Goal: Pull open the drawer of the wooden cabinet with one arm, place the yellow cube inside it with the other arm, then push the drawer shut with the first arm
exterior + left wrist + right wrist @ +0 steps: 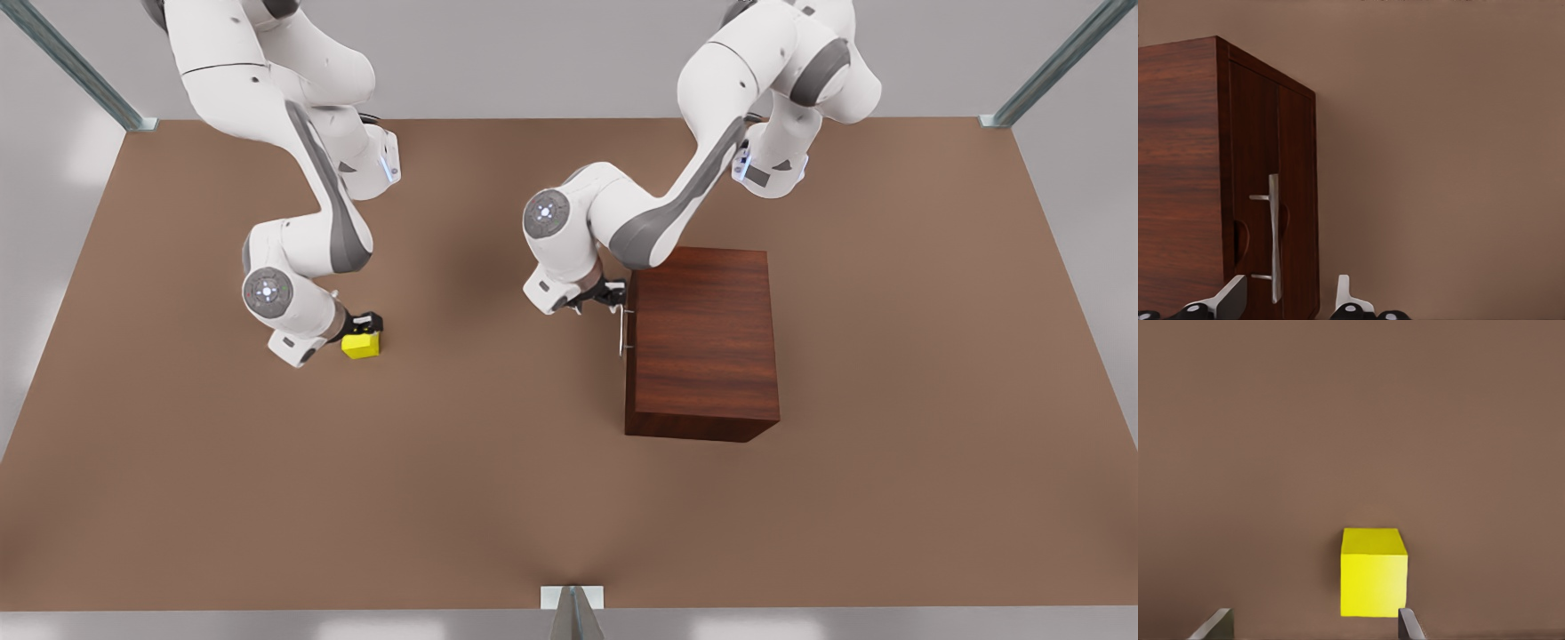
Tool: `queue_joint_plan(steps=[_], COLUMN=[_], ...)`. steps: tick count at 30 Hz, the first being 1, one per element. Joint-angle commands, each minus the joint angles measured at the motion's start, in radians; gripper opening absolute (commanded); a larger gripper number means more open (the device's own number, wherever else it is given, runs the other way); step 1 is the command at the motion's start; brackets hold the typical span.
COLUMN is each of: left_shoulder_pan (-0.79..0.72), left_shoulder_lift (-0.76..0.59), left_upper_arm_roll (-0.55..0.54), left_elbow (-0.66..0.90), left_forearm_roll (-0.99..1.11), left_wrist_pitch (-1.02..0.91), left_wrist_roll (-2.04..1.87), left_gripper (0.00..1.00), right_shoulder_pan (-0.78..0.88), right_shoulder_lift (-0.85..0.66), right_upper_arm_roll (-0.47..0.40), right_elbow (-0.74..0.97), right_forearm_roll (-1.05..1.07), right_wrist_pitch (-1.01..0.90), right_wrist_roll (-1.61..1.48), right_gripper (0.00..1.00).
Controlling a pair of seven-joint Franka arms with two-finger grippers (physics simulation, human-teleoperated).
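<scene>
Closing in on the silver bar handle [1274, 237], the left gripper [1288, 300] sits spread apart at the wooden cabinet [702, 342], one finger either side of the bar — the drawer [1275, 200] looks shut. Best to clamp squarely, then pull straight out. Well away from the cabinet, the right gripper [1311, 625] is released astride the yellow cube [361, 344] on the plain brown desk [889, 498] — grey walls beyond.

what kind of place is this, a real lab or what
Most likely a simulated robot workcell, not a real room: a bare brown table framed by metal posts, with just a wooden cabinet and a yellow cube on it. The left gripper is at the cabinet's handle; the right gripper is at the cube.
</scene>
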Motion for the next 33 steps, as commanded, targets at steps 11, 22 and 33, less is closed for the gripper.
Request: queue_joint_plan(steps=[11,22,33], left_shoulder_pan=[0.036,0.030,0.010], left_shoulder_lift=[0.021,0.066,0.090], left_upper_arm_roll=[0.006,0.005,0.000], left_elbow=[-0.083,-0.083,-0.054], left_forearm_roll=[0.017,0.022,0.023], left_wrist_pitch=[0.043,0.088,0.112], left_wrist_roll=[-0.262,-0.260,-0.272], left_gripper=[0.73,0.72,0.71], right_shoulder_pan=[-0.032,-0.049,-0.065], right_shoulder_lift=[0.039,0.067,0.073], right_upper_arm_roll=[0.000,0.000,0.002], right_elbow=[-0.103,-0.145,-0.169], right_forearm_roll=[0.001,-0.065,-0.114], right_wrist_pitch=[0.223,0.216,0.244], right_wrist_roll=[0.058,0.024,-0.023], right_gripper=[0.98,1.00,1.00])
